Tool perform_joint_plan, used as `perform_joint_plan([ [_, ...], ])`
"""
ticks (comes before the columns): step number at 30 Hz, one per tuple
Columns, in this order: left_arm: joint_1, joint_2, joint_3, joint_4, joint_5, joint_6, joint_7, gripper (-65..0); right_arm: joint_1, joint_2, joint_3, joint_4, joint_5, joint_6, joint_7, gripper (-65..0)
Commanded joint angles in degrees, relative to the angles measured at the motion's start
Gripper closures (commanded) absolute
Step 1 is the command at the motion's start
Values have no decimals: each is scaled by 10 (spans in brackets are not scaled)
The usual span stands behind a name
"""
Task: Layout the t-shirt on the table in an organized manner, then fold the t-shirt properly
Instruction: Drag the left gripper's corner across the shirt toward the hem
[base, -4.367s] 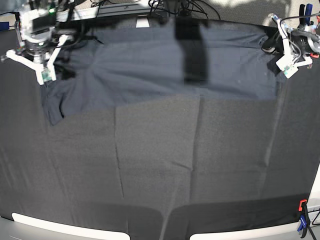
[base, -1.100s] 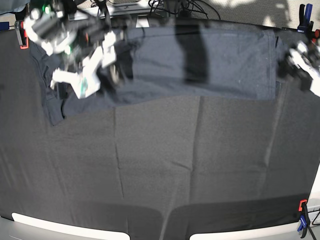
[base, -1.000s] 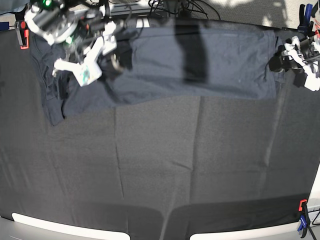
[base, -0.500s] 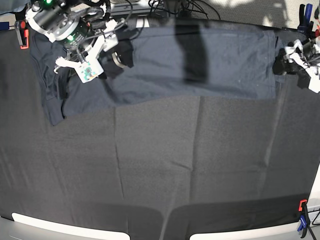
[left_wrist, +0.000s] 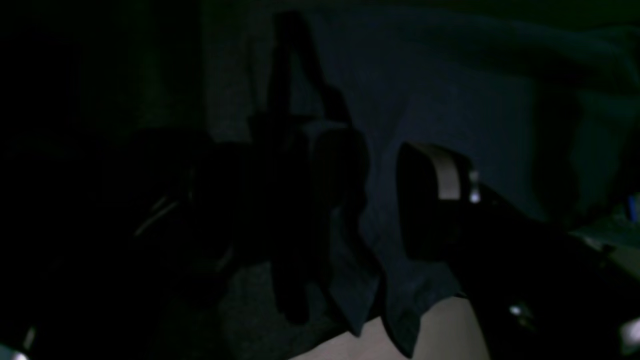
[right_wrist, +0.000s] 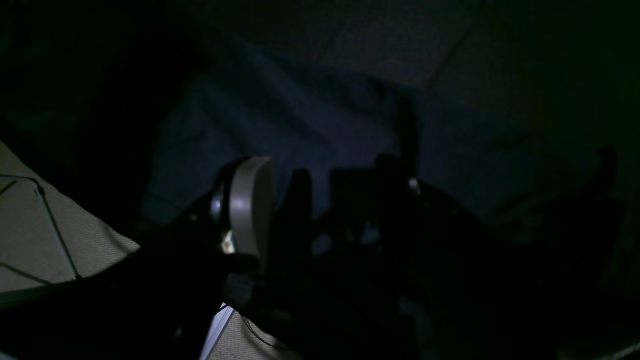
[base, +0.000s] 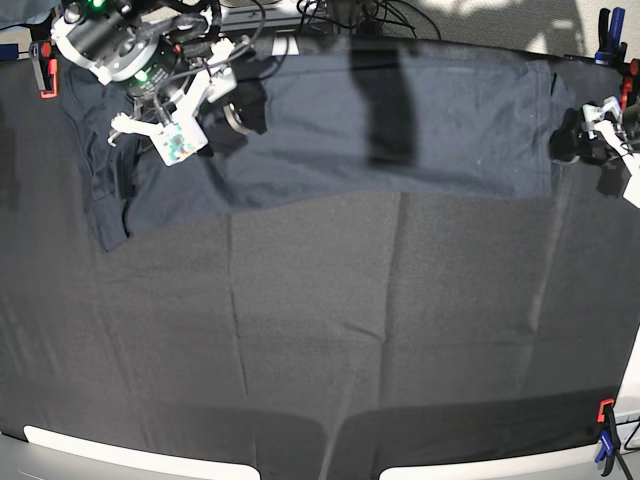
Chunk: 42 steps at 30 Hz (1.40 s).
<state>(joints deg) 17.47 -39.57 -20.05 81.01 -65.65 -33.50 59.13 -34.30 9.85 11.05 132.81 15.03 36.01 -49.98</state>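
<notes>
Compared with the frame about a second ago, the left tool (base: 598, 140) has moved toward the 3 o'clock edge of the base view and sits just beside the hem end of the t-shirt (base: 400, 120), and the right tool (base: 205, 115) has stayed still, near 11 o'clock. The long lower edge of the shirt lies as it did before.

The t-shirt is spread wide along the far part of the tabletop (base: 320, 330), from about 10 o'clock to 2 o'clock in the base view. Its body is mostly flat, but the end at 10 o'clock is bunched, with one flap hanging down toward 9 o'clock. A dark shadow band crosses the shirt near 12 o'clock.

The left tool (left_wrist: 320, 210) stands wide open; in the left wrist view its jaws are apart over the dark cloth and nothing is held between them. A shirt corner (left_wrist: 395, 320) lies below it, at the pale edge of the tabletop.

The right tool (right_wrist: 325, 200) is also open, hanging over the crumpled cloth; in the right wrist view, which is very dark, no cloth is seen between its jaws.

An orange-and-blue clamp (base: 606, 432) holds the black cover at 5 o'clock.
</notes>
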Motion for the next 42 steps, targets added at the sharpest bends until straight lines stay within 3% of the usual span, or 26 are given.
perform_joint_plan([
  [1,-4,-13,-6,-7,-18,-12,-3,-451,-2,3,2,10,7,13,7,-312],
  [6,-5,-13,-6,-79,-33,-37,-5,-450,-2,3,2,10,7,13,6,-312],
  [10,-5,-11,-6,-103,-162,-37,64,-450,-1,3,2,10,6,13,7,-312],
  [12,-5,-7,-6,-103,-194,-51,74,-450,-1,3,2,10,7,13,7,-312],
  [17,-4,26,-6,-103,-183,-65,64,-450,-1,3,2,10,6,13,7,-312],
  [23,-3,61,-6,-103,-79,-65,15,-450,-1,3,2,10,6,13,7,-312],
  [25,-3,63,-6,-101,-92,-65,31,-450,-1,3,2,10,6,13,7,-312],
  [30,-3,62,-6,-100,-194,-65,103,-449,-1,3,2,10,6,13,7,-312],
  [37,-3,72,-6,-101,-194,-65,84,-449,-1,3,2,10,7,13,7,-312],
  [42,-3,92,-6,-101,-135,-65,41,-448,-1,3,2,10,6,13,7,-312],
])
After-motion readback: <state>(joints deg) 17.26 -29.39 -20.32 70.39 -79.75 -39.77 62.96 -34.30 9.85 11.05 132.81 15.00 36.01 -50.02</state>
